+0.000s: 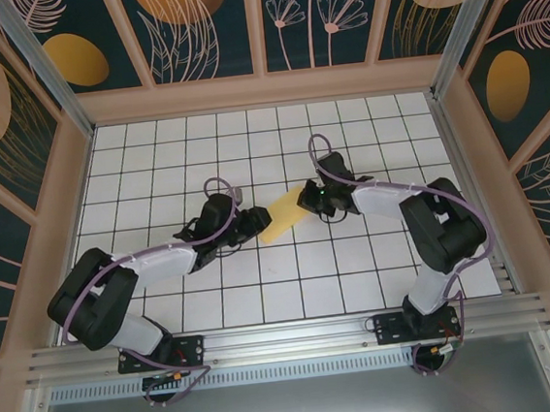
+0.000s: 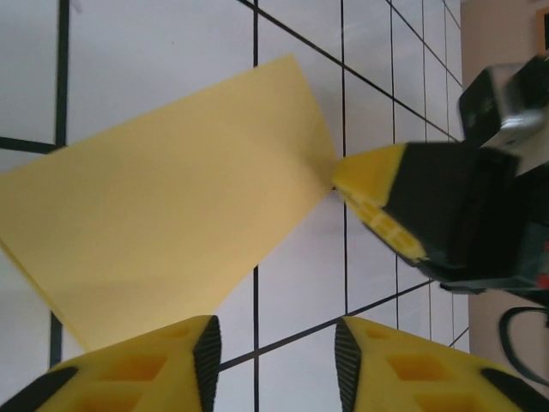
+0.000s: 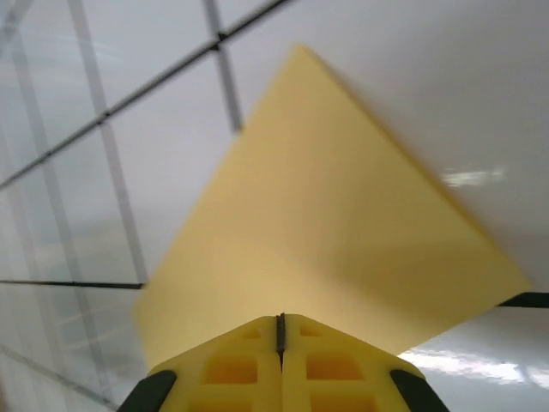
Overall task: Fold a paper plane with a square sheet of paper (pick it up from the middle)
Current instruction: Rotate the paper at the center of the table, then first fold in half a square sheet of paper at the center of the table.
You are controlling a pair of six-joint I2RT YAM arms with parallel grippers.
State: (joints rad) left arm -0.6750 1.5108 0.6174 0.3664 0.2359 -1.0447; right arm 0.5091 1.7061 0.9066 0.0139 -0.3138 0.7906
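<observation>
The yellow sheet of paper [image 1: 284, 215] lies mid-table between the two grippers, one corner towards each. My right gripper [image 1: 306, 201] is shut on its right corner; in the right wrist view the sheet [image 3: 326, 223] runs straight into the closed jaws of that gripper [image 3: 280, 324]. In the left wrist view the paper [image 2: 163, 215] spreads ahead, and the right gripper [image 2: 371, 184] pinches its far corner. My left gripper [image 2: 276, 356] stands open just short of the sheet's near edge. Only floor tile shows between its pads. No paper plane shape shows.
The white tiled floor [image 1: 359, 266] with its black grid is bare around the paper. Patterned walls [image 1: 257, 23] enclose the back and both sides. Both arm bases sit on the rail [image 1: 288, 339] at the near edge.
</observation>
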